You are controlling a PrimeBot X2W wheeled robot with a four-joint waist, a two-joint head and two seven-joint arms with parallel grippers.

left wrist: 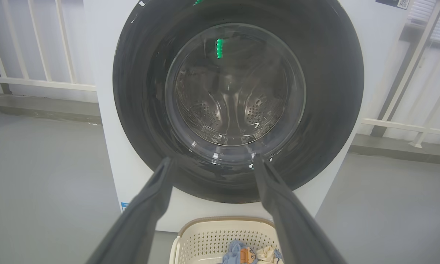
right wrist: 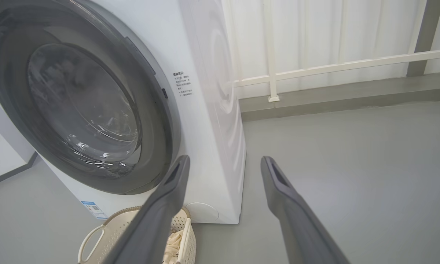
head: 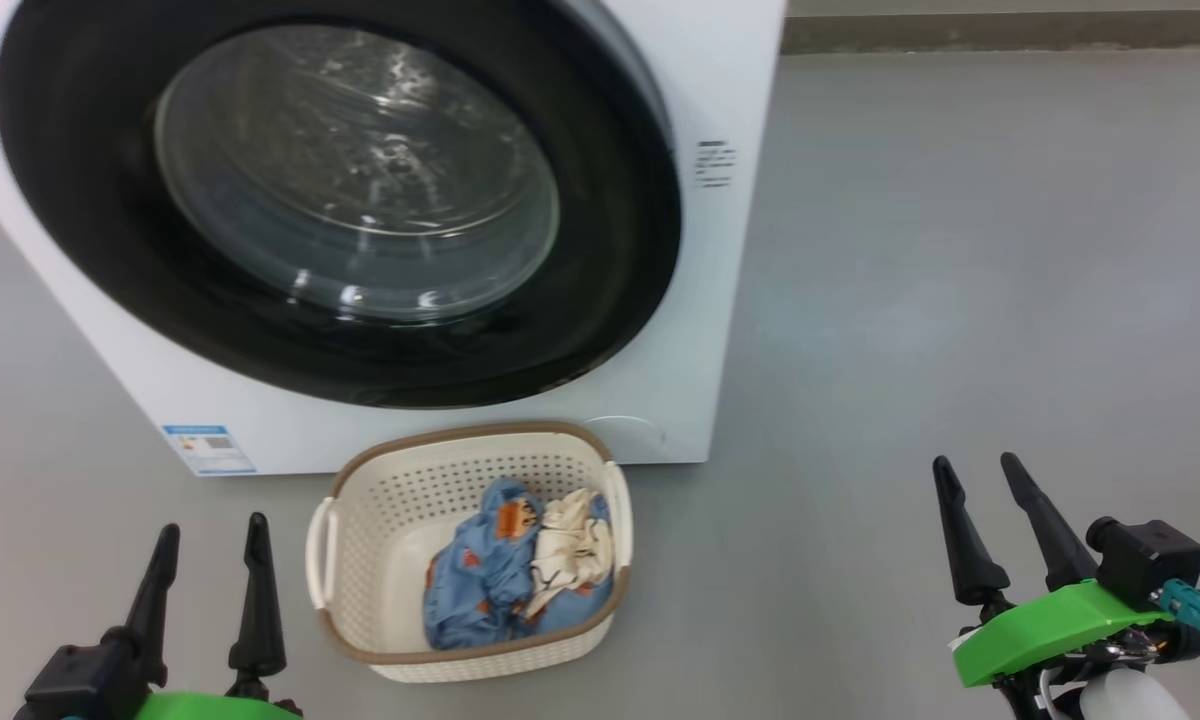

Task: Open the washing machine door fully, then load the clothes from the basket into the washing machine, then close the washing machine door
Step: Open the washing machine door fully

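Note:
The white washing machine (head: 700,300) stands ahead with its round door (head: 90,250) shut, glossy black rim around a clear glass window. The door (left wrist: 326,91) faces the left wrist view head-on, and the door (right wrist: 161,146) is seen at an angle in the right wrist view. The cream basket (head: 410,480) sits on the floor right before the machine, holding the clothes (head: 500,575): a light blue garment and a cream one. My left gripper (head: 212,535) is open at the basket's left. My right gripper (head: 978,468) is open well to its right. Both are empty.
Grey floor (head: 910,350) stretches to the right of the machine. A white railing (right wrist: 333,68) and a low kerb run behind it. A blue energy label (head: 208,448) sits on the machine's lower left front.

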